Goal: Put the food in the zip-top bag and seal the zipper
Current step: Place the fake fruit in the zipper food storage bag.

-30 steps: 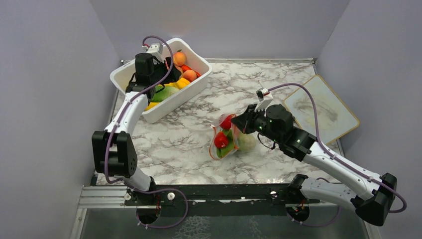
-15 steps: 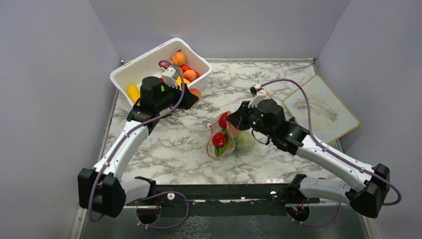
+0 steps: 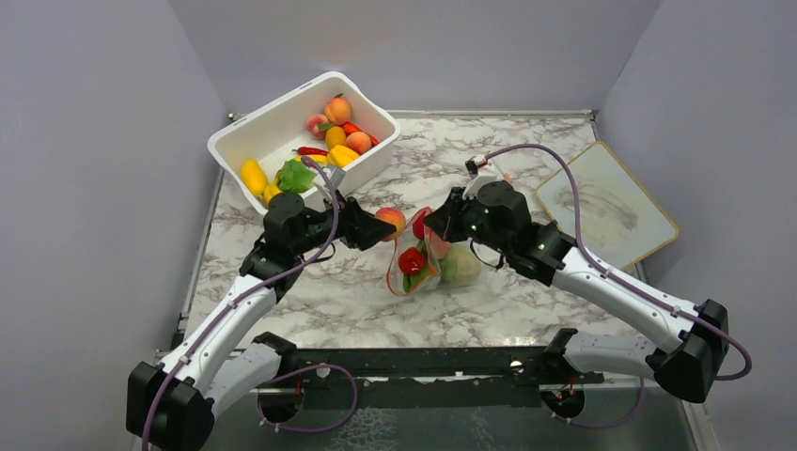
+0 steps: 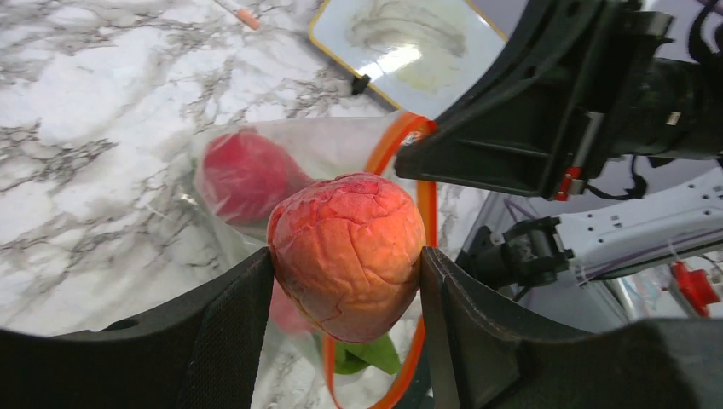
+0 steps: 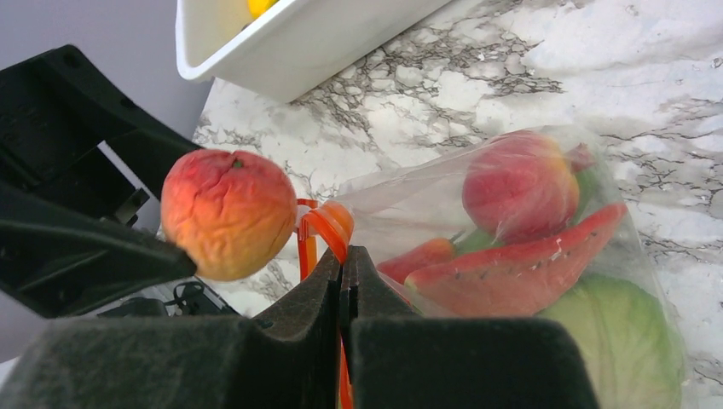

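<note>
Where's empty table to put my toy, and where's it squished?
Bare marble: at the back between the white tub and the board; near left, between tub, bag and left arm. Crowded in the middle, where the left claw holding the peach meets the right claw pinching the bag's mouth.

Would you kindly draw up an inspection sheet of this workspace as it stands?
Surface: marble-patterned table, no spills seen.
Job's things: peach held beside the zip-top bag mouth; red fruit inside; zipper open; more food in white tub.
Clutter: framed board at right.
End effectors: left end effector shut on peach; right end effector shut on bag edge.
Cables: purple cables, looped, no snag seen.
Surroundings: plain lilac walls.
</note>
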`<state>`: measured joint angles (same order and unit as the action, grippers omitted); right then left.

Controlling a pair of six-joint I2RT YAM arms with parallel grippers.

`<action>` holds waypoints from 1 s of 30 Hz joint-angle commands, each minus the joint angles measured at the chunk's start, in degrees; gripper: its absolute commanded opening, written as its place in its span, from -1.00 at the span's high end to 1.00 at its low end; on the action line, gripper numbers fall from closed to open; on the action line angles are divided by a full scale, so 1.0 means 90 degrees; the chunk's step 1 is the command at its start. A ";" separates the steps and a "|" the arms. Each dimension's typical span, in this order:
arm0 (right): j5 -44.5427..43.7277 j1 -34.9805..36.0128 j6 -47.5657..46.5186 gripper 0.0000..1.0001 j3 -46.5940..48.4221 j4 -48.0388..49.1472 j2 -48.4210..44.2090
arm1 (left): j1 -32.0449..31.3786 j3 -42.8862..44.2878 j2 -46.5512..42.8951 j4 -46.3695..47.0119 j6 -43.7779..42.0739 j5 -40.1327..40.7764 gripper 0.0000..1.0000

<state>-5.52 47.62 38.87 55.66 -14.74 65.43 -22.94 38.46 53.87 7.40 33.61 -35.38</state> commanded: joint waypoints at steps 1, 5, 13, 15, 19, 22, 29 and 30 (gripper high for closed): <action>-0.0163 0.0012 -0.0059 0.99 0.0236 0.0007 0.0054 | -0.0275 -0.0314 -0.0400 0.0676 0.0780 -0.0185 0.42; -0.0137 0.0012 -0.0072 0.99 0.0261 0.0019 0.0076 | -0.0545 -0.0474 -0.0488 0.0757 0.0995 -0.0104 0.36; 0.0025 0.0012 -0.0054 0.98 0.0234 0.0177 0.0006 | -0.0934 -0.0544 -0.0050 0.0801 0.0964 -0.0030 0.33; 0.0098 0.0012 -0.0052 0.99 0.0231 0.0199 -0.0027 | -0.1026 -0.0572 0.0061 0.0743 0.0981 0.0175 0.33; 0.0259 0.0012 -0.0160 0.99 0.0193 0.0230 -0.0094 | -0.1172 -0.0540 0.0337 0.0606 0.0959 0.0644 0.38; 0.0447 0.0012 -0.0229 0.99 0.0110 0.0325 -0.0198 | -0.1260 -0.0396 0.0533 0.0337 0.0800 0.0969 0.43; 0.1124 0.0012 -0.0451 0.98 -0.0083 0.0664 -0.0334 | -0.1413 -0.0101 0.0798 0.0020 0.0591 0.1671 0.42; 0.1278 0.0012 -0.0506 0.98 -0.0137 0.0768 -0.0340 | -0.1423 -0.0065 0.0809 0.0002 0.0565 0.1771 0.41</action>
<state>-0.23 47.59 36.58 55.46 -13.85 64.07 -34.98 34.76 60.75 8.05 40.56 -25.43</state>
